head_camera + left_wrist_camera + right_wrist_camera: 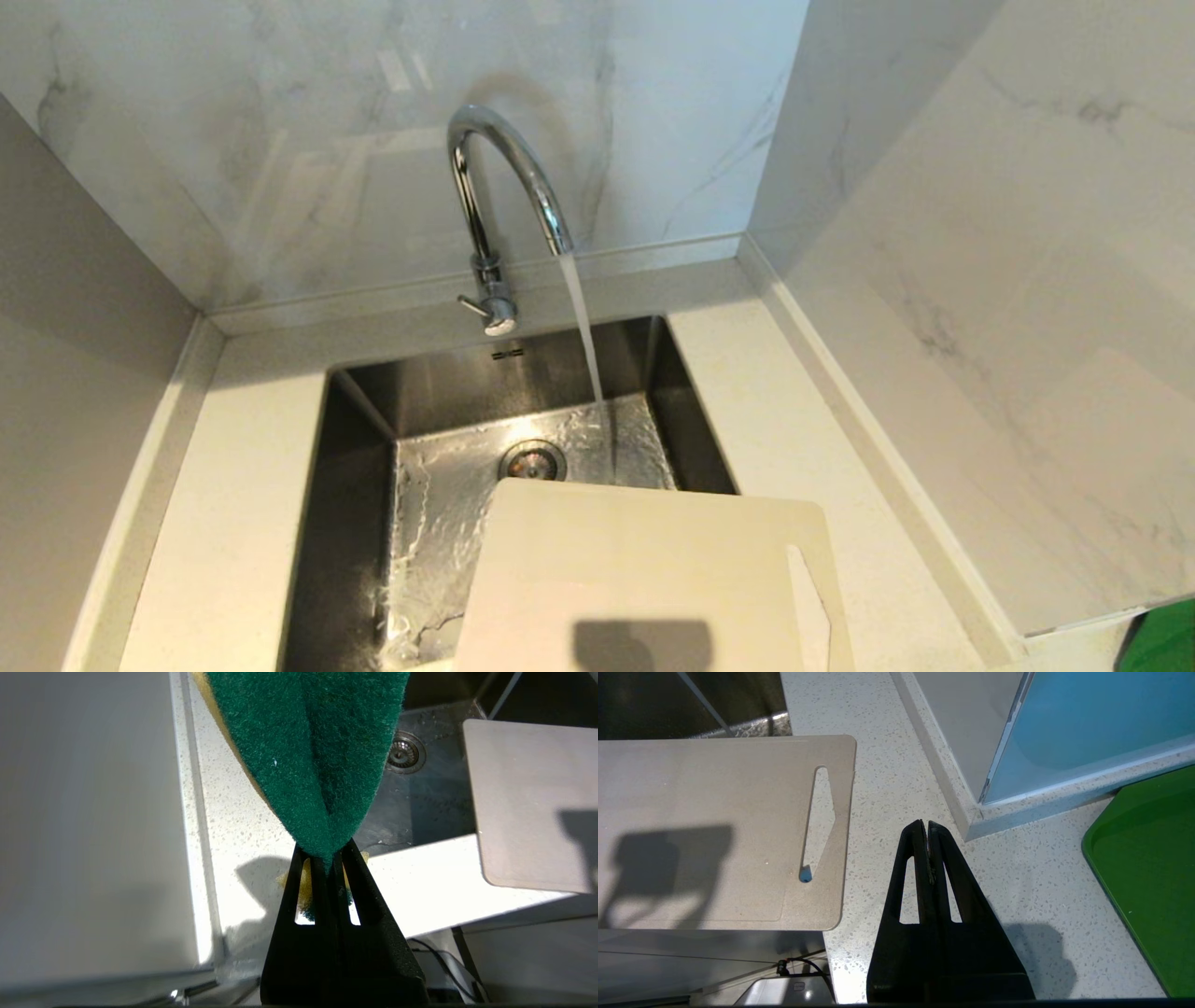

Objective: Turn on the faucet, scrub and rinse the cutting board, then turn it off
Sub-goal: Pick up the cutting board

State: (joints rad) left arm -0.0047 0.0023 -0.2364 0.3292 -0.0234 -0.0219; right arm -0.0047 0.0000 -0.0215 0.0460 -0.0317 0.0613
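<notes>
A green tray sits on the speckled white countertop at four o'clock from the sink. Marble-patterned wall panels enclose the corner. The faucet stands at twelve o'clock behind the basin, water running to the sink floor. The cutting board overhangs the sink's near right portion, slot at three o'clock. Left gripper clamps a green-and-yellow sponge above the counter's left side. Right gripper, jaws closed and empty, hangs over the counter just right of the board.
</notes>
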